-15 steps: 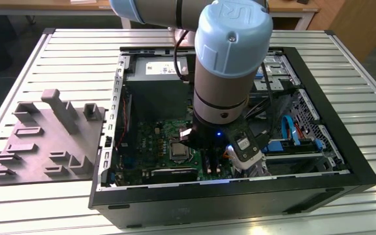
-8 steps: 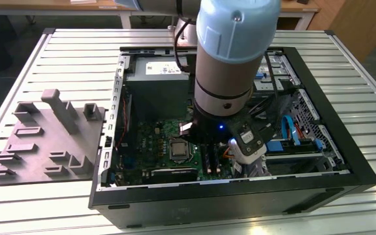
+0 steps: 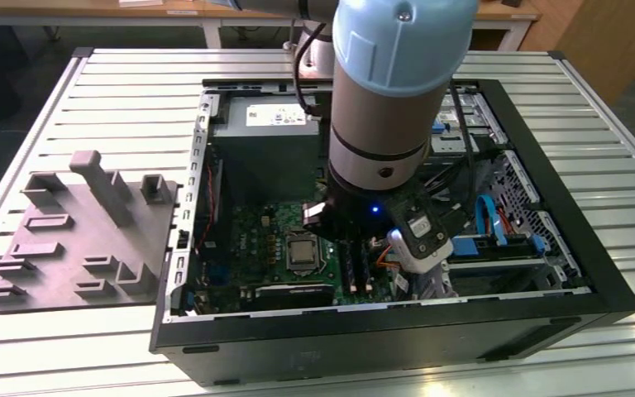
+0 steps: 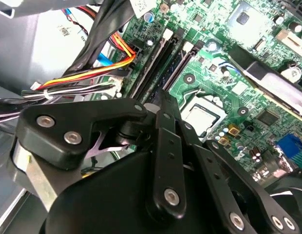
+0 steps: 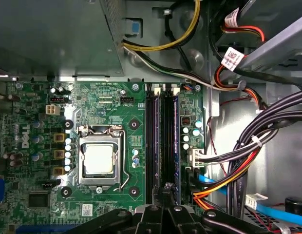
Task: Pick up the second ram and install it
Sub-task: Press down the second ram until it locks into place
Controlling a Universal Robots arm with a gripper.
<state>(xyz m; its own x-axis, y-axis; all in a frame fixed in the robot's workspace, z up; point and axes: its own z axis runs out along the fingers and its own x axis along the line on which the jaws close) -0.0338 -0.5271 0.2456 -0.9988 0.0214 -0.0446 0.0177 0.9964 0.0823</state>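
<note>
Fingers (image 4: 166, 141): drawn close together, tips low over the memory slots (image 5: 158, 141); whether anything is pinched between them I cannot tell.
Gripper (image 5: 165, 189): inside the open computer case (image 3: 582, 273), beside the processor socket (image 5: 99, 158).
Second ram (image 5: 176, 141): a thin dark-blue stick seems to stand on edge in the slot nearest the cable bundle (image 5: 268, 141); how fully it is seated is unclear.
Handling, judged: light, stiff, brittle board; slim, smooth faces. Hold it by the long top edge near the middle, off the chips, and press straight down.
</note>
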